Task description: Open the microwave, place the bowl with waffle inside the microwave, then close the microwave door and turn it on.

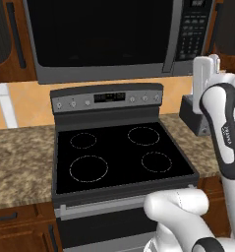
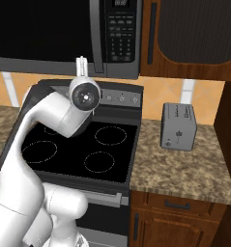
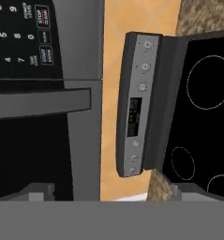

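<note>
The microwave hangs above the stove, between brown cabinets; its door is shut, the dark glass flat against the front; the keypad is on the right side, and the grey handle stands between glass and keypad. The arm is raised in front of the stove's panel, with the hand turned on its side; the tool is wide open and holds nothing; its two tips are well apart, one before the door's lower edge, the other before the stove; it is near the handle but not touching it. A grey toaster stands on the speckled worktop to the right of the stove.
</note>
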Tool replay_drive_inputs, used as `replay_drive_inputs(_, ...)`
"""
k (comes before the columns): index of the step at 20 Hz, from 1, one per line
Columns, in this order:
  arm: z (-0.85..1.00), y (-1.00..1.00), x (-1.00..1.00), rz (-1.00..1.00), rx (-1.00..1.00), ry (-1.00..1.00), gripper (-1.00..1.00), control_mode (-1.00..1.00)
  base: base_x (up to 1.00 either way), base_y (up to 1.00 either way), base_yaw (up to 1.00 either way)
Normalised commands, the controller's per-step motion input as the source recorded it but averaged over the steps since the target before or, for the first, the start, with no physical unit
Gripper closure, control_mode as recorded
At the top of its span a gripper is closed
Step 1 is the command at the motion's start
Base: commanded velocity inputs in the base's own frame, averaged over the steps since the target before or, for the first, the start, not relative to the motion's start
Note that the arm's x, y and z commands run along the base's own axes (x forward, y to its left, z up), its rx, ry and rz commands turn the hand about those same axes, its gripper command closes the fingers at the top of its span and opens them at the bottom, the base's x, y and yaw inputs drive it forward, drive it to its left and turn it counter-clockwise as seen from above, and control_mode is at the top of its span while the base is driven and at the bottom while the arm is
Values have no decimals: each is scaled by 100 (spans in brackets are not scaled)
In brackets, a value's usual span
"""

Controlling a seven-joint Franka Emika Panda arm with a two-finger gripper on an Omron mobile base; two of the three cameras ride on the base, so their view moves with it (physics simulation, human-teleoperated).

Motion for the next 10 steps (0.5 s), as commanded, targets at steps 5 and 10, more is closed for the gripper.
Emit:
replay_drive_inputs(5, 5, -40, 10, 4, -9, -4, -100, -100, 0, 0, 0)
replay_drive_inputs(10, 10, -31, 40, -5, -5, 4, -100, -100, 0, 0, 0)
